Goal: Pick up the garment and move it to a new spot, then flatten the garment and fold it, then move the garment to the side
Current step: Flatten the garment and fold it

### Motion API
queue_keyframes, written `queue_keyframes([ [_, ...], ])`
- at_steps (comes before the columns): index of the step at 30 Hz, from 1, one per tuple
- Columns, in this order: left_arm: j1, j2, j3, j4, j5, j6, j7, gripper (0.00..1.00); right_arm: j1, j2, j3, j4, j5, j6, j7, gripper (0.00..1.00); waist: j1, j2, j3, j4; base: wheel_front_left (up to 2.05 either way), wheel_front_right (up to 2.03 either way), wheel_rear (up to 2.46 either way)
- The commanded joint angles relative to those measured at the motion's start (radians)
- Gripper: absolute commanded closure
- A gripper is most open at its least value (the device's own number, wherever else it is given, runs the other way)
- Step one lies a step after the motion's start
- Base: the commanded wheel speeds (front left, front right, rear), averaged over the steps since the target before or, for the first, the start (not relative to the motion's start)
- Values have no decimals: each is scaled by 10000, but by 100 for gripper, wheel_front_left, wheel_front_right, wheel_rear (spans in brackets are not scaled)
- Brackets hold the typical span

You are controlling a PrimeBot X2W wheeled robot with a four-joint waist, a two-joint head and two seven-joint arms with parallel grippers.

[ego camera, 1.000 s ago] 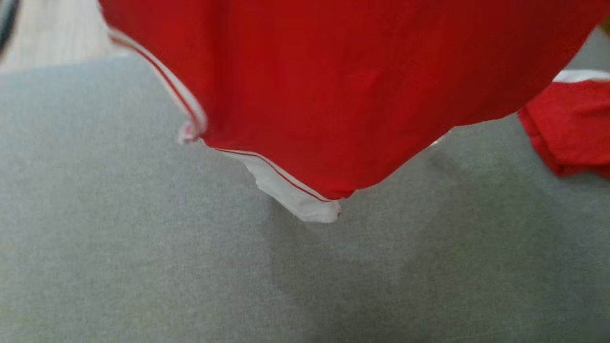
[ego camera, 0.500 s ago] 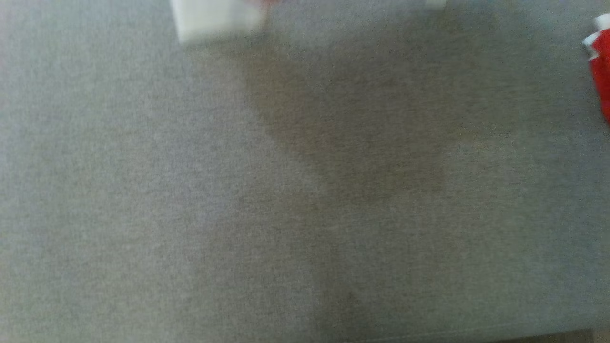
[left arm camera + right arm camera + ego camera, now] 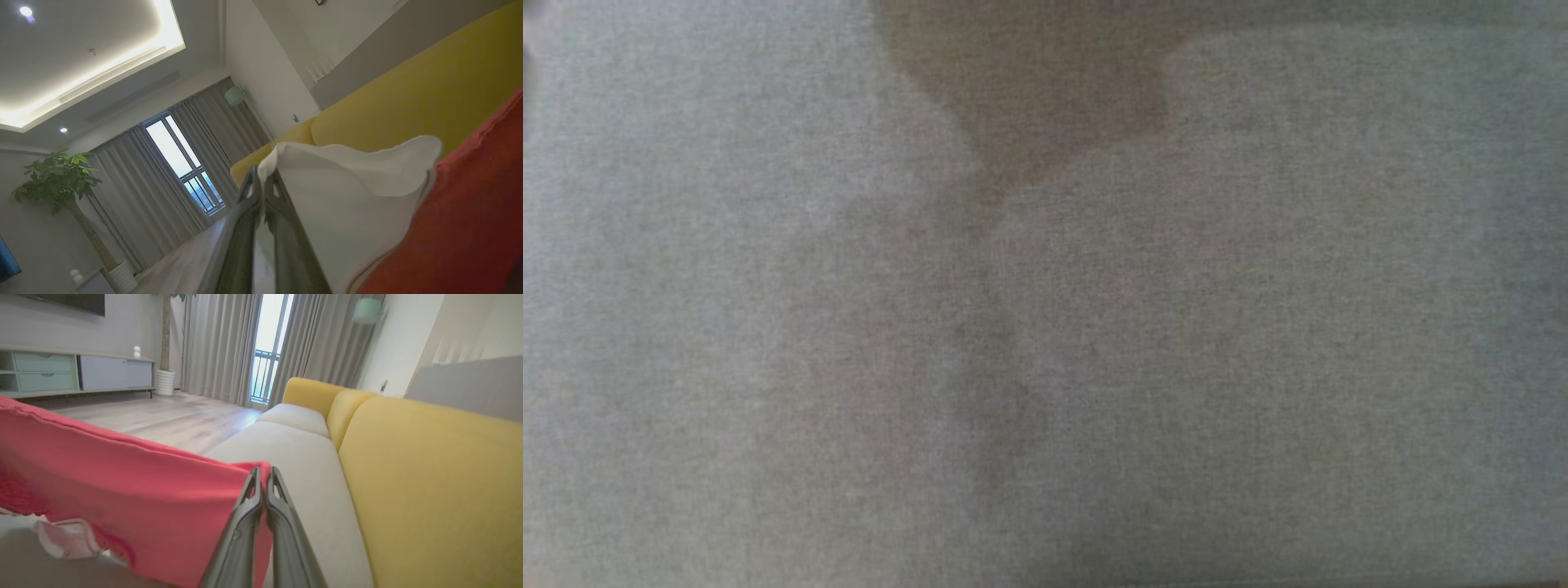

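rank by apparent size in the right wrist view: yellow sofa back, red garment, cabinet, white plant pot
Yellow sofa back and red garment: about alike, garment nearest the camera.
Then cabinet.
Then white plant pot.

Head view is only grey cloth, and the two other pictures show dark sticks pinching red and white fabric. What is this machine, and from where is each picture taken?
It is a wheeled robot with two arms. The head camera looks down at the grey sofa seat, crossed by a shadow. Each other picture comes from a wrist camera looking along that arm's dark jaws. The left jaws are shut on a white part of the garment; the right jaws are shut on its red edge. The yellow backrest stands behind.
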Motion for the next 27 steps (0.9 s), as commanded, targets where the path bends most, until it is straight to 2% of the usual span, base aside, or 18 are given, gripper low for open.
queue_keyframes([
  [1,6,593,441,-475,-93,81,-35,100,409,-227,-19,-149,167,-9,-150,100,-2,1,-152,12,0,0,0],
  [7,3328,1218,793,-2260,-723,557,-36,100,2467,-503,108,-438,925,-9,-266,100,-2,1,-1073,-9,0,0,0],
  [8,4515,1516,858,-2911,-888,767,-36,100,3267,-638,-51,-791,1110,-9,-270,100,-2,1,-1416,-47,0,0,0],
  [14,7727,2245,918,-4718,-1245,1697,-37,100,5571,-971,-705,-1775,1318,-9,-273,100,-2,1,-2335,-220,0,0,0],
  [19,10057,2498,730,-5667,-1774,2337,50,100,7096,-1094,-1054,-2263,1368,-9,-274,100,-2,1,-2938,-316,0,0,0],
  [27,12873,2500,368,-6176,-2460,2950,12,100,9153,-1100,-1566,-2697,1408,-9,-274,100,-2,1,-3627,-392,0,0,0],
])
